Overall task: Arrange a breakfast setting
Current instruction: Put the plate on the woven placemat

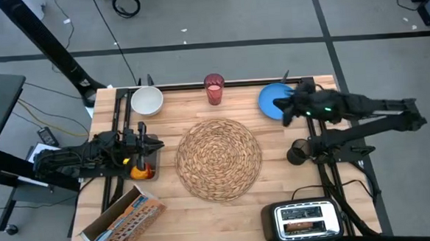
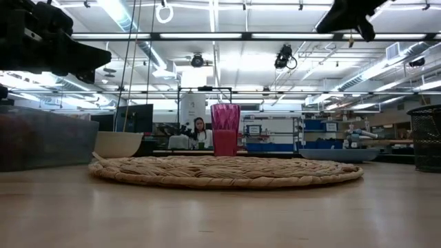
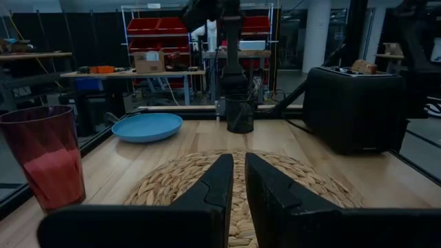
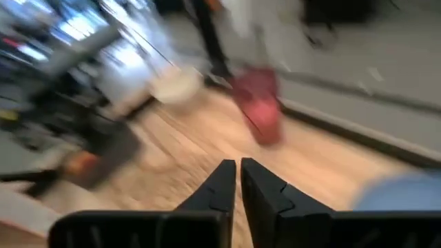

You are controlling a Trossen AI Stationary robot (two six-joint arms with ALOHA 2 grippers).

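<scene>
- So, you see the round woven placemat (image 1: 218, 159) lying at the centre of the tabletop (image 1: 277, 184) with nothing on it; it likely marks where the setting is to be built, and every other piece sits around it.
- Taking the placemat as the clock's centre in the high view: the white bowl (image 1: 147, 101) sits at about 10 o'clock, the red cup (image 1: 214, 89) at 12, upright, and the blue plate (image 1: 274, 101) at about 2, partly under the right arm.
- The orange cereal box (image 1: 124, 216) lies flat at about 8 o'clock, near the tabletop's front edge; the toaster (image 1: 302, 221) stands at about 4 with a toast slice (image 1: 301, 224) in its slot, so the bread seems to wait there.
- A dark mesh cup (image 1: 298, 152) stands at 3 o'clock.
- Your right gripper (image 1: 286, 108) hovers over the blue plate's inner edge, arm stretched in from 3 o'clock, jaws closed and empty; the red cup looks the likely first pick.
- Your left gripper (image 1: 159, 144) rests level at 9 o'clock, pointing at the placemat, jaws closed on nothing, with something orange-red (image 1: 141, 171) just beside the arm.
</scene>
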